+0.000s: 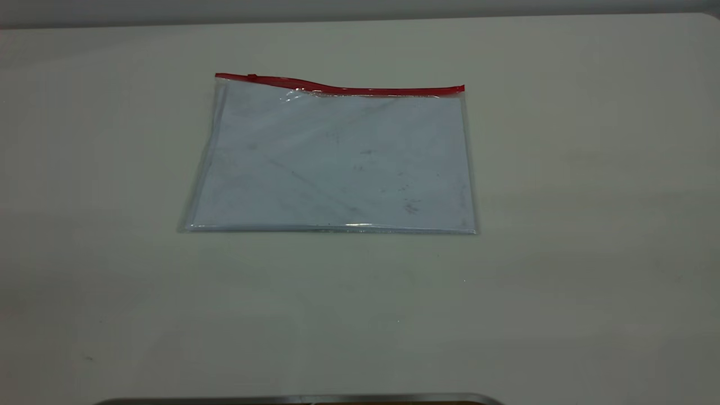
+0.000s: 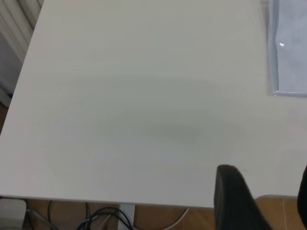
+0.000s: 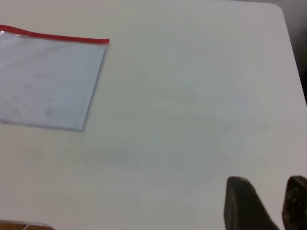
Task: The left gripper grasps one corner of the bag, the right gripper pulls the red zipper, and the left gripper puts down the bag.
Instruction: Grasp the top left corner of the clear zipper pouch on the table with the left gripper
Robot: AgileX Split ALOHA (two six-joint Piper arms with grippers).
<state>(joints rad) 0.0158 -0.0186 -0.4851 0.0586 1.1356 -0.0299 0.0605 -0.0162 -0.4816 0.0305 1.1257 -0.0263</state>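
Nothing is done yet: the bag [image 1: 332,160] lies flat on the surface [image 1: 590,225], red zipper [image 1: 343,87] at its twelve-o'clock edge. My left gripper [image 2: 261,201] and right gripper [image 3: 266,203] hang well apart from it, fingers [image 3: 242,203] spread, so the corner grasp, pull and set-down all remain.

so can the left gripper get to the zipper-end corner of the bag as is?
Probably yes. The left gripper is open over bare table; nothing lies between it and the bag.

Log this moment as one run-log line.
stage: pre-grasp | bag: flat on table, untouched | zipper: far edge, slider near left end | left gripper: open, clear of bag | right gripper: open, clear of bag
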